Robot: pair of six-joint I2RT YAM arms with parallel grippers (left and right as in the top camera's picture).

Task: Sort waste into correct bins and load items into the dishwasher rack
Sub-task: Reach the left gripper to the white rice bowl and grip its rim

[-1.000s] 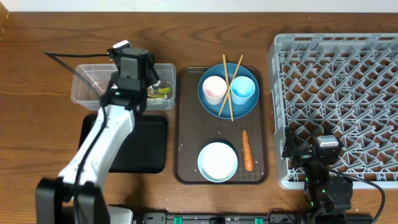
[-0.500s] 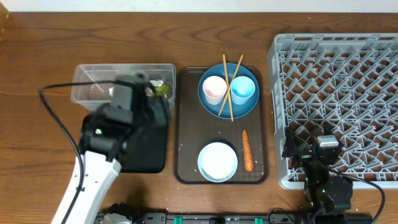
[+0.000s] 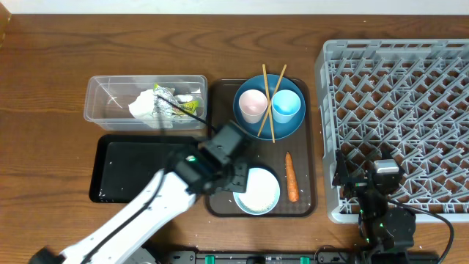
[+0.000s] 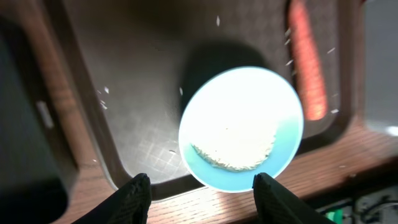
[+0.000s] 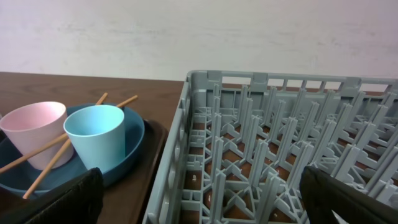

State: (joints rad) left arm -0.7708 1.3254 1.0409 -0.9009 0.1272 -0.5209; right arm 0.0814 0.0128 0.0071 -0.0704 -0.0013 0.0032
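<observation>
My left gripper (image 3: 233, 174) is open and empty, low over the brown serving tray, next to the light blue bowl (image 3: 258, 191). In the left wrist view the bowl (image 4: 249, 106) holds white rice (image 4: 233, 152), just beyond my open fingers (image 4: 200, 186). The orange carrot (image 3: 292, 177) lies right of the bowl. The crumpled paper with its yellow-green wrapper (image 3: 157, 105) lies in the clear box (image 3: 102, 110). The black tray (image 3: 139, 169) is in front of the box. The blue plate (image 3: 289, 128) carries the pink cup (image 3: 253, 104), the light blue cup (image 3: 286, 105) and the chopsticks (image 3: 265, 110). My right gripper (image 3: 366, 180) is open at the grey rack's (image 3: 399, 110) front left corner.
The brown serving tray (image 3: 220, 147) sits mid-table between the bins and the rack, with loose rice grains (image 4: 102, 99) scattered on it. In the right wrist view the rack wall (image 5: 186, 137) rises right in front of my open fingers (image 5: 202, 186).
My left arm has swung from the clear box, across the black tray, to the bowl on the brown tray. The paper now shows in the box. The right arm has not moved.
</observation>
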